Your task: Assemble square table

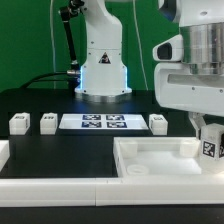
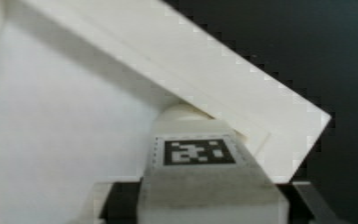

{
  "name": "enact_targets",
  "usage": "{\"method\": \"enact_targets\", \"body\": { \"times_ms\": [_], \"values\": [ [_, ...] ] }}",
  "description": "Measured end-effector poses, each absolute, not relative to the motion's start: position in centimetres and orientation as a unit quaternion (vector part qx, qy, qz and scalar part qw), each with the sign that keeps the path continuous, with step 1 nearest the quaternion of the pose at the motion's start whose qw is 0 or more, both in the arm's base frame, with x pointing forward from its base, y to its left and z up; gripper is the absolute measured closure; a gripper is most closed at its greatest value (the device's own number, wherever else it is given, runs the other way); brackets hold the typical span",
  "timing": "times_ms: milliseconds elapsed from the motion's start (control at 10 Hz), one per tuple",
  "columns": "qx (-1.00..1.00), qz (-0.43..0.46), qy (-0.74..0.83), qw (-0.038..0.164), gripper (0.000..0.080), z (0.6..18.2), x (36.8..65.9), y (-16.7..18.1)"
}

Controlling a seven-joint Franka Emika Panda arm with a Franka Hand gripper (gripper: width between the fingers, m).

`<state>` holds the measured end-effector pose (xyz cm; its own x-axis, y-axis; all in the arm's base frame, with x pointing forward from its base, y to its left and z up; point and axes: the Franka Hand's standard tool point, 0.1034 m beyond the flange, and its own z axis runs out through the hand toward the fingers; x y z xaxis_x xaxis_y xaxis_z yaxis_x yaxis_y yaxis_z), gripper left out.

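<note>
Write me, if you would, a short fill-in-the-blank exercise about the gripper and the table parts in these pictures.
1. The gripper is closed on a tagged white ___.
2. Apart from that one, ___ loose legs rest on the black table.
3. The marker board carries ___ tags.
Missing words: leg; three; four.
</note>
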<state>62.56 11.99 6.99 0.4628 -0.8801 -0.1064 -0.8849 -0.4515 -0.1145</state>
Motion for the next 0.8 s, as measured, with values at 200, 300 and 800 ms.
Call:
{"method": "enact_targets", "body": {
  "times_ms": [200,300,800],
  "values": [
    [-0.813,0.022,0.575,0.089,0.0507,6.82,62.55,11.98],
    [-0.795,0.026,0.600,0.090,0.0507,6.82,62.53,12.10],
    [-0.528,0.057,0.838,0.126,0.0507,6.80,63.05,12.54]
  ]
}}
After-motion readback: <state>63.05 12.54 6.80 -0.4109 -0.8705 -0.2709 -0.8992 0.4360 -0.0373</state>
